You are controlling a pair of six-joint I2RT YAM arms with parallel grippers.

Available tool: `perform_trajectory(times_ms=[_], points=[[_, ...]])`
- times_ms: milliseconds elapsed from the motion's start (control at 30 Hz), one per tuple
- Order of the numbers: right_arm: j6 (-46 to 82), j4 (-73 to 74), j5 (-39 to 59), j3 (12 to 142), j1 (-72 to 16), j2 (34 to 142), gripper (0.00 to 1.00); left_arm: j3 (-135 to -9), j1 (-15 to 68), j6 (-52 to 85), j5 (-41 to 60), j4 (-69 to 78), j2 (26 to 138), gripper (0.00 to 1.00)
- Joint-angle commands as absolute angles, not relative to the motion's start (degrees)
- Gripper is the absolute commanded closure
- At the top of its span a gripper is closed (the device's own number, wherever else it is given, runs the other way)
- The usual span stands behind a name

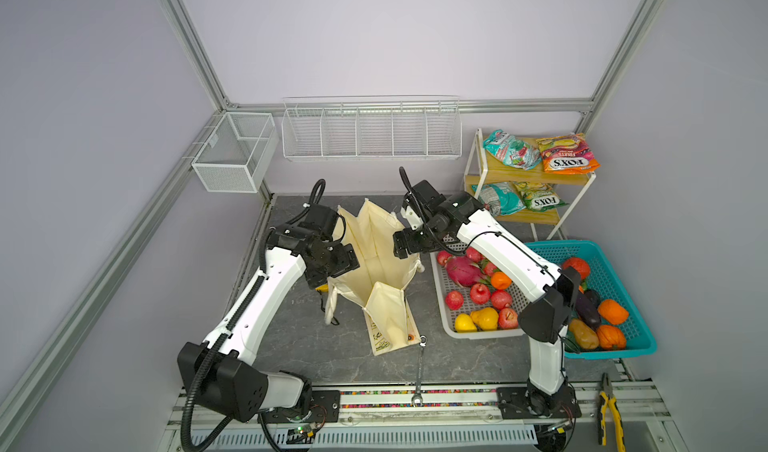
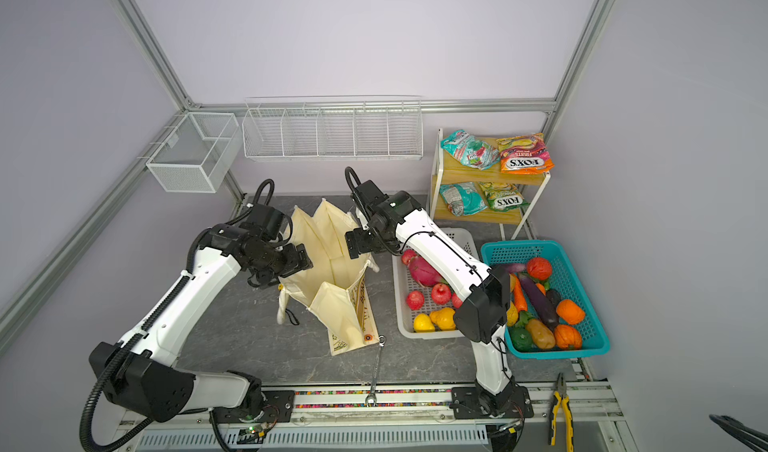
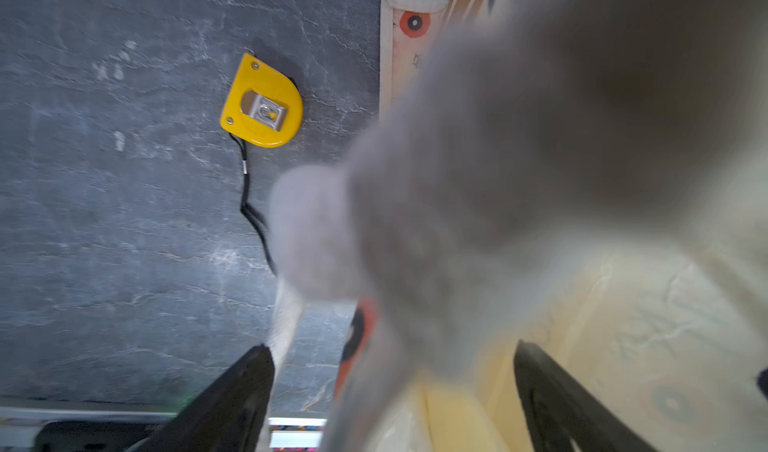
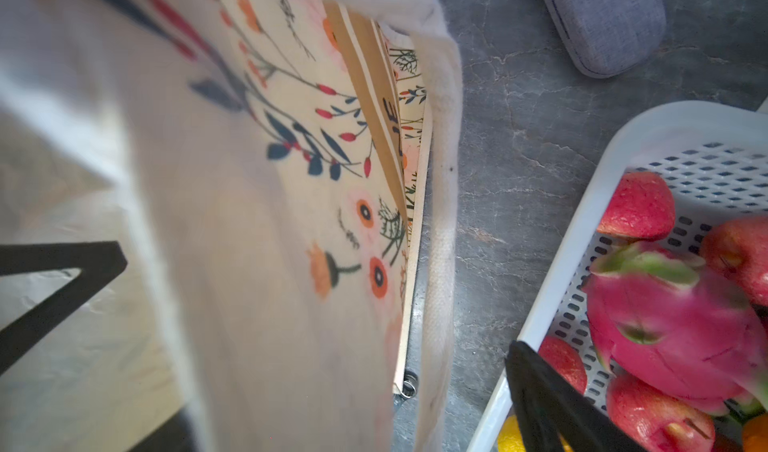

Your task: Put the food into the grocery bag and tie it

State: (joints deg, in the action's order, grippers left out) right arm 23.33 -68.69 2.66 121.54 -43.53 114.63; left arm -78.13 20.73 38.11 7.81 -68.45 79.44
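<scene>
The grocery bag (image 1: 376, 259) (image 2: 332, 271) stands open mid-table, cream inside and floral outside (image 4: 299, 171). My left gripper (image 1: 330, 277) (image 3: 390, 352) is open at its left rim, with the blurred cloth and rope handle (image 3: 286, 317) loosely between the fingers. My right gripper (image 1: 409, 248) (image 4: 318, 304) is open astride the right wall. Food lies in two baskets: a dragon fruit (image 1: 463, 269) (image 4: 665, 338), red apples (image 1: 480, 293) and yellow pieces (image 1: 484, 317) in the grey one; an eggplant (image 1: 586, 308) and oranges (image 1: 613, 311) in the teal one. Snack packets (image 1: 567, 155) lie on a shelf.
The grey basket (image 1: 451, 331) sits right of the bag, the teal basket (image 1: 615, 351) beyond it. A two-tier shelf (image 1: 530, 176) stands at the back right. A spanner (image 1: 420, 367), pliers (image 1: 609, 408), a yellow tape measure (image 3: 262, 101) and a grey case (image 4: 602, 18) lie around. Wire racks (image 1: 370, 132) hang on the wall.
</scene>
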Motion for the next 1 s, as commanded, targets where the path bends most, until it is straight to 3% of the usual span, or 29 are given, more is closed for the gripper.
perform_trajectory(times_ms=[0,133,200,233,267,467,733,967], points=[[22.24,-71.43,4.13,123.03,-42.96,116.92,0.26,-77.61,20.64,38.35,12.29,-67.03,82.12,0.18],[22.35,-72.33,4.31,125.09,-42.17,117.33,0.60,-81.82,20.47,34.37,7.78,-72.44,83.56,0.42],[21.92,-73.91,2.60,128.47,-41.85,117.42,0.81,-88.53,20.48,31.90,4.72,-78.03,85.88,0.86],[21.80,-74.88,1.66,130.52,-41.67,117.57,0.88,-92.18,20.54,30.85,3.09,-80.69,87.15,0.97],[21.65,-76.34,0.43,133.42,-41.47,117.89,0.93,-96.86,20.72,29.69,0.82,-83.98,88.78,1.00],[21.34,-86.18,-7.92,149.41,-40.43,120.29,0.93,-122.45,23.63,24.03,-15.84,-101.17,98.62,1.00],[20.39,-87.26,-20.96,145.02,-35.77,113.94,0.93,-119.49,22.59,23.04,-30.65,-101.25,98.88,1.00],[16.80,-87.40,-26.88,139.72,-28.02,107.65,0.93,-112.92,16.13,23.07,-45.47,-101.16,95.63,1.00]])
